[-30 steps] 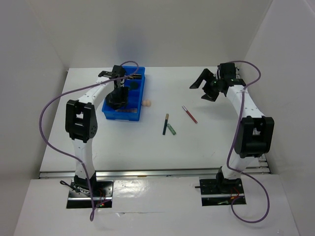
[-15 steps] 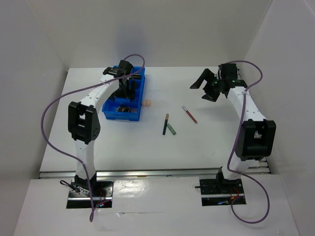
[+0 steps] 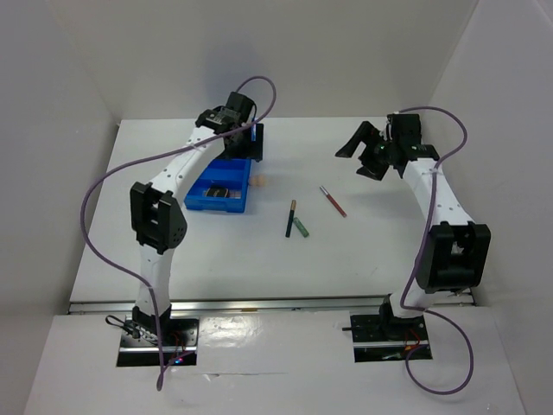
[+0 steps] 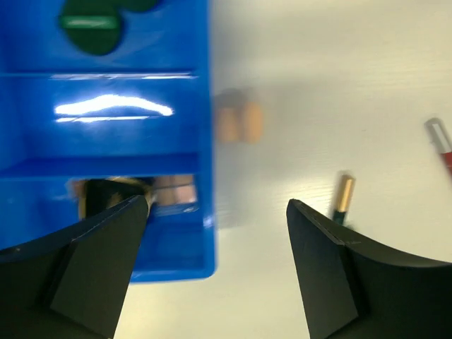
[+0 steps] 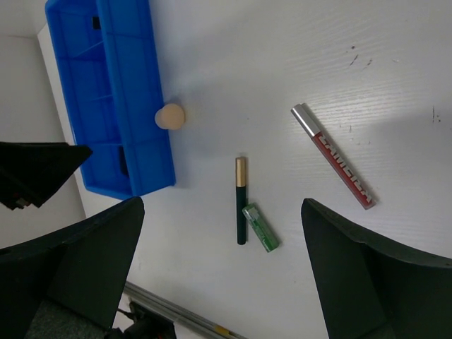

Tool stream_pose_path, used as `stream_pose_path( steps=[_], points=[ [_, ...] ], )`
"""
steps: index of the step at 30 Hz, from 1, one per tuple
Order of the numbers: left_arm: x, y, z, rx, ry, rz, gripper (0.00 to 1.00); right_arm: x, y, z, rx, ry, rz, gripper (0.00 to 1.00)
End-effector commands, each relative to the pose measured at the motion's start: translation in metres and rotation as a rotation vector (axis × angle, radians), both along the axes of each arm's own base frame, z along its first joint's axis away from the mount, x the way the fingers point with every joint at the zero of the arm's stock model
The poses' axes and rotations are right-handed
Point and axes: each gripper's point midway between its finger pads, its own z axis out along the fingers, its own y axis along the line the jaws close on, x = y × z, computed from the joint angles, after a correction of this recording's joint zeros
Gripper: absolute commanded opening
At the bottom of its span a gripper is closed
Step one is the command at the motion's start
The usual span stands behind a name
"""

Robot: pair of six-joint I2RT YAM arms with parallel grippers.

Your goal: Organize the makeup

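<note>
Nearest, at the middle of the white desk (image 3: 363, 251), a short green stick (image 3: 300, 226) lies just beside a thin dark gold-capped pencil (image 3: 290, 218); a red silver-capped tube (image 3: 333, 201) lies farther right. Toward the left edge sits a blue plastic divided tray (image 3: 244, 201), a beige egg-shaped sponge (image 3: 257, 181) just outside its right wall. Over the tray's far end hangs the left pincer (image 4: 215, 205), wide and empty; the right pincer (image 5: 220, 206), equally wide and empty, hovers toward the far right corner.

— What's the room like?
— A white table (image 3: 363, 251), boxed in by plain white walls (image 3: 328, 52) at the back and both sides.
— And the light?
— Bright and even, with one faint shadow (image 3: 232, 82) on the back wall.
</note>
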Motion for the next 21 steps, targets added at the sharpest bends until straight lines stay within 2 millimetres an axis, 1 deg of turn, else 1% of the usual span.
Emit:
stream_pose_path(
  steps=[1,2,3,4,5,6,7,8,9,10,11,12,13,14,15,16,17,19,20,21],
  points=[
    [0.017,-0.033,-0.005,-0.091,-0.028,0.003,0.94,-0.006,-0.004,0.022,-0.017,-0.077,0.0,1.0],
    [0.021,-0.032,-0.008,-0.087,-0.03,0.02,0.94,-0.007,-0.004,0.026,-0.024,-0.091,0.006,1.0],
    [0.025,-0.033,-0.022,-0.072,-0.017,0.026,0.94,-0.01,-0.004,0.028,-0.024,-0.093,0.006,1.0],
    [0.029,-0.033,-0.024,-0.071,-0.021,0.038,0.92,-0.009,-0.006,0.028,-0.03,-0.092,-0.001,1.0],
    [0.033,-0.031,-0.028,-0.055,-0.024,0.05,0.92,-0.013,-0.006,0.026,-0.036,-0.087,0.004,1.0],
    [0.035,-0.03,-0.031,-0.05,-0.025,0.067,0.92,-0.014,-0.008,0.03,-0.044,-0.097,-0.004,1.0],
    [0.037,-0.027,-0.036,-0.035,-0.023,0.076,0.91,-0.016,-0.008,0.025,-0.044,-0.087,-0.003,1.0],
    [0.037,-0.026,-0.036,-0.032,-0.026,0.09,0.91,-0.018,-0.011,0.028,-0.044,-0.089,-0.013,1.0],
    [0.034,-0.02,-0.047,-0.004,-0.005,0.111,0.91,-0.019,-0.011,0.025,-0.044,-0.08,-0.013,1.0],
    [0.033,-0.018,-0.055,0.008,0.001,0.116,0.9,-0.022,-0.011,0.028,-0.044,-0.083,-0.013,1.0],
    [0.029,-0.014,-0.05,0.014,-0.004,0.121,0.9,-0.022,-0.011,0.028,-0.044,-0.083,-0.013,1.0],
    [0.022,-0.008,-0.062,0.041,0.008,0.118,0.9,-0.023,-0.013,0.032,-0.05,-0.095,-0.02,1.0],
    [0.022,-0.008,-0.062,0.041,0.008,0.118,0.88,-0.023,-0.013,0.032,-0.05,-0.095,-0.02,1.0],
    [0.015,-0.004,-0.068,0.059,0.029,0.107,0.86,-0.026,-0.013,0.031,-0.05,-0.095,-0.02,1.0],
    [0.012,-0.003,-0.073,0.066,0.043,0.107,0.84,-0.026,-0.013,0.031,-0.05,-0.095,-0.02,1.0],
    [0.009,-0.001,-0.073,0.076,0.046,0.095,0.83,-0.027,-0.013,0.035,-0.05,-0.104,-0.02,1.0],
    [0.003,0.006,-0.077,0.107,0.061,0.095,0.79,-0.027,-0.012,0.035,-0.043,-0.101,-0.026,1.0],
    [-0.007,0.015,-0.079,0.15,0.082,0.093,0.76,-0.03,-0.012,0.035,-0.043,-0.1,-0.027,1.0],
    [-0.013,0.025,-0.085,0.198,0.093,0.089,0.76,-0.03,-0.012,0.035,-0.036,-0.097,-0.032,1.0],
    [-0.016,0.031,-0.076,0.215,0.077,0.09,0.76,-0.033,-0.012,0.033,-0.036,-0.094,-0.032,1.0]
  ],
)
